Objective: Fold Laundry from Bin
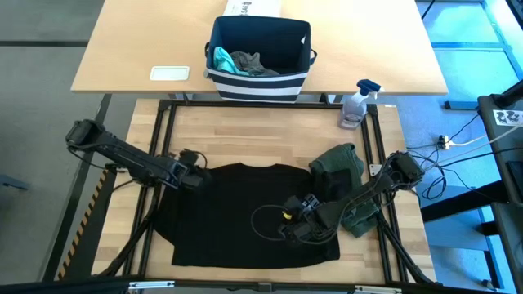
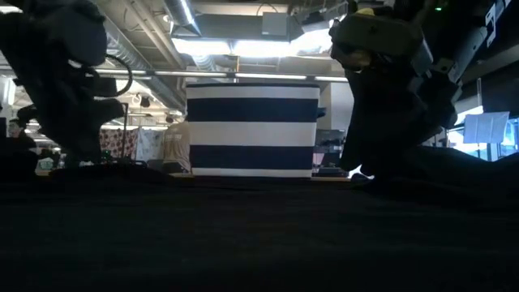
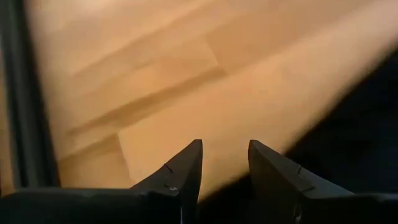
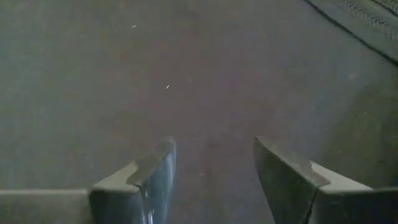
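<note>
The left pincer (image 1: 198, 175) we see from above at the black T-shirt (image 1: 245, 216) spread on the worktop (image 1: 261, 135), right pincer (image 1: 288, 229) over its middle, bin (image 1: 260, 57) beyond; both wrist views show us fingers (image 3: 183, 171) parted, pinching nothing.

Overhead view: evenly lit, sharp, soft shadows. Low view: strongly backlit by ceiling lights (image 2: 243, 45); foreground near black, arms silhouetted. Left wrist view: warm, blurred table (image 3: 155, 74). Right wrist view: dim, grainy black T-shirt (image 4: 186, 62).
</note>
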Robot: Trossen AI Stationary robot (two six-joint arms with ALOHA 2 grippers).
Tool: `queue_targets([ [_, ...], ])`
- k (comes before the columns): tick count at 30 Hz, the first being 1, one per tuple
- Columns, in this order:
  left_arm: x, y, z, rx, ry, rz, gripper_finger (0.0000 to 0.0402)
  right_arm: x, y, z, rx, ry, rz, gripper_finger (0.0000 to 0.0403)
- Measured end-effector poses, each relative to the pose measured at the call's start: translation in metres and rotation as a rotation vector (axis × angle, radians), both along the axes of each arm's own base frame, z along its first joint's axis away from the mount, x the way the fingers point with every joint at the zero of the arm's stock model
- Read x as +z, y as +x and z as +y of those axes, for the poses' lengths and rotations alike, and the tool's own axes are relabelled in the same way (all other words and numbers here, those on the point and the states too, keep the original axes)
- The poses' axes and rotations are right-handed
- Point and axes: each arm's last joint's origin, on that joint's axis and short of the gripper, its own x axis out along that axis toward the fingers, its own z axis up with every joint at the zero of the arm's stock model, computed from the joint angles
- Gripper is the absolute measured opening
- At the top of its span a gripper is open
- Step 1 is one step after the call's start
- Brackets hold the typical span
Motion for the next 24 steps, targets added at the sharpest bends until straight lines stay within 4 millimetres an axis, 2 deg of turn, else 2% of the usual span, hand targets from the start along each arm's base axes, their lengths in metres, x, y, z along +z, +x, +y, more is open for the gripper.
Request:
queue_targets([
  [3, 0.016, 0.01, -0.008, -0.106, -0.056, -0.003, 0.0125, 0.002, -0.001, 0.0, 0.003, 0.008, 0.005, 0.0215],
  [6, 0.038, 0.023, -0.02, -0.231, -0.104, -0.06, 0.0125, 0.014, -0.003, -0.002, 0.006, 0.008, -0.021, 0.0215],
  [8, 0.045, 0.026, -0.027, -0.304, -0.136, -0.063, 0.0125, 0.021, -0.007, -0.005, 0.014, -0.018, -0.022, 0.0215],
  [12, 0.031, 0.019, -0.031, -0.307, -0.188, -0.014, 0.0125, 0.03, -0.017, -0.023, -0.012, -0.078, 0.084, 0.0215],
  [16, 0.014, 0.012, -0.035, -0.272, -0.281, 0.001, 0.0125, 0.054, -0.033, -0.043, -0.044, -0.112, 0.141, 0.0215],
  [20, 0.014, 0.016, -0.046, -0.334, -0.33, -0.076, 0.0125, 0.082, -0.062, -0.057, -0.051, -0.168, 0.195, 0.0215],
  [24, 0.016, 0.019, -0.052, -0.361, -0.305, -0.133, 0.0125, 0.089, -0.098, -0.081, -0.102, -0.117, 0.238, 0.0215],
])
